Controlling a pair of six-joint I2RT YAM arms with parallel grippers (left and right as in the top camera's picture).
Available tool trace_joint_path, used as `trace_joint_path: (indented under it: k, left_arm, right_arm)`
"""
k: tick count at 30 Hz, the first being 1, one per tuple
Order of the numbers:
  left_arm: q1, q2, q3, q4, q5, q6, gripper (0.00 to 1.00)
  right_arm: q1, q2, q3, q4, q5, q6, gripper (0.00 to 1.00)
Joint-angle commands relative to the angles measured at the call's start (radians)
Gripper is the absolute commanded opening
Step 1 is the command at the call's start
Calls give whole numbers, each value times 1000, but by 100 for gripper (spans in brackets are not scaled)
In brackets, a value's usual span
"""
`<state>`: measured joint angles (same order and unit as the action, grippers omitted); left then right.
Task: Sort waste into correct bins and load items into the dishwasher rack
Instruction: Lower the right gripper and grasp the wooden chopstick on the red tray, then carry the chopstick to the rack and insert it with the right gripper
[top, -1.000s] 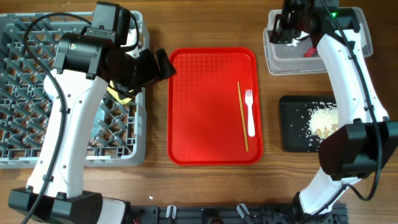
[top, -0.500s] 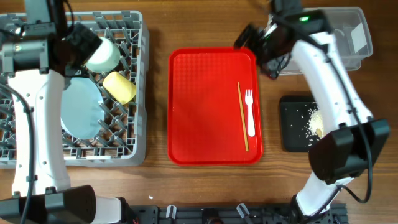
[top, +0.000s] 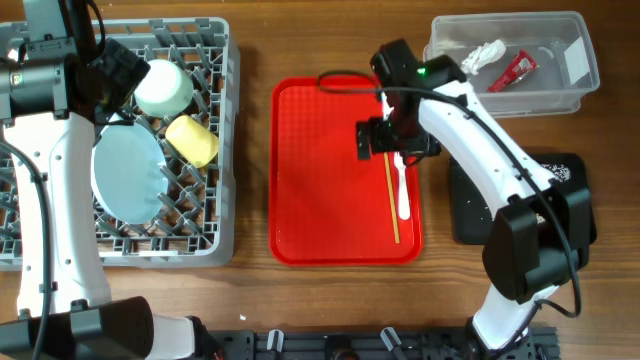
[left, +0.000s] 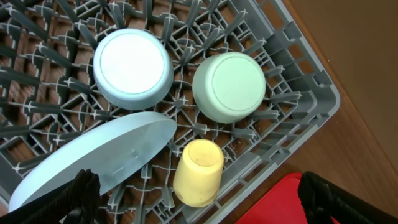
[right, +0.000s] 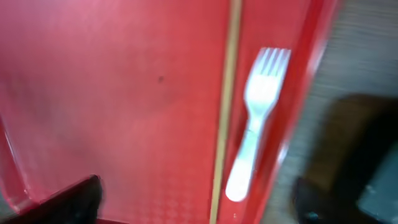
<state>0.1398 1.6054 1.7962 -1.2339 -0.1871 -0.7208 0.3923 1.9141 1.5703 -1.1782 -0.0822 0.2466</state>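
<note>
Two arms hang over the wooden desk (top: 250, 300), each with its claw spread wide and nothing in its grip. The left claw (left: 211, 198) hovers above the grey dishwasher rack (top: 205, 230), and its dark fingertips (left: 84, 194) show at the bottom corners of the wrist view.

Four pieces sit among the pegs below it:
- A small pale bowl (left: 132, 68) sits upside down.
- A pale green bowl (left: 229, 86) sits just beside the first, also upside down.
- A yellow cup (left: 199, 173) lies on its side nearer the rack's edge.
- A large pale-blue plate (left: 93, 163) leans tilted, its rim close to the cup.

The right claw (top: 388, 140) is above the right part of the red tray (top: 320, 180), over the upper ends of the white plastic fork (top: 403, 195) and the chopsticks (top: 392, 210). These two lie flat and side by side on the tray. The chopsticks are toward its middle and the fork toward its right edge, tines pointing at the far side. The wrist view is blurred, but the jaws stand well apart there with both utensils on the tray between them.

At the far right corner of the desk a clear plastic tub (top: 545, 100) holds a crumpled white tissue (top: 482, 54) and a red snack wrapper (top: 514, 72). A black tray (top: 470, 215) lies just beside the red tray. The right arm covers most of it, so I cannot make out what is in it.
</note>
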Motion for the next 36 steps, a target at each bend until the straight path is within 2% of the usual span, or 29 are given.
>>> trace_joint_path:
  k: [1,2,4,6,10,15,23,26,29,30,32,36]
  left_arm:
    - [3,-1,3,0,-20,-17,100]
    - [3,-1,3,0,-20,-17,100]
    - [3,-1,3,0,-20,-17,100]
    - [3,-1,3,0,-20,-17,100]
    - [3,-1,3,0,-20,-17,100]
    - [3,-1,3,0,-20,-17,100]
    - [3,-1,3,0,-20,-17,100]
    - [3,-1,3,0,-20,-17,100]
    - [3,-1,3,0,-20,-17,100]
    - [3,-1,3,0,-20,-17,100]
    - [3,-1,3,0,-20,-17,100]
    - [3,-1,3,0,-20,-17,100]
  right_arm:
    - [0,10,-89,90,-68,-104,54]
    - [0,11,-112,116,-68,-72,56]
    - [0,11,-163,167,-67,-29,68]
    - [0,11,-196,196,-66,-10,69]
    - [0,11,-245,235,10,128,55]
    - [0,11,-335,308,16,128,54]
    - [3,11,-363,363,19,123,41]
    - [3,11,-409,408,33,124,41]
    - [3,11,-433,422,43,132,32]
    - [3,11,-434,419,49,148,25]
    - [3,11,-433,416,53,172,5]
    - [3,10,-402,387,16,212,4]
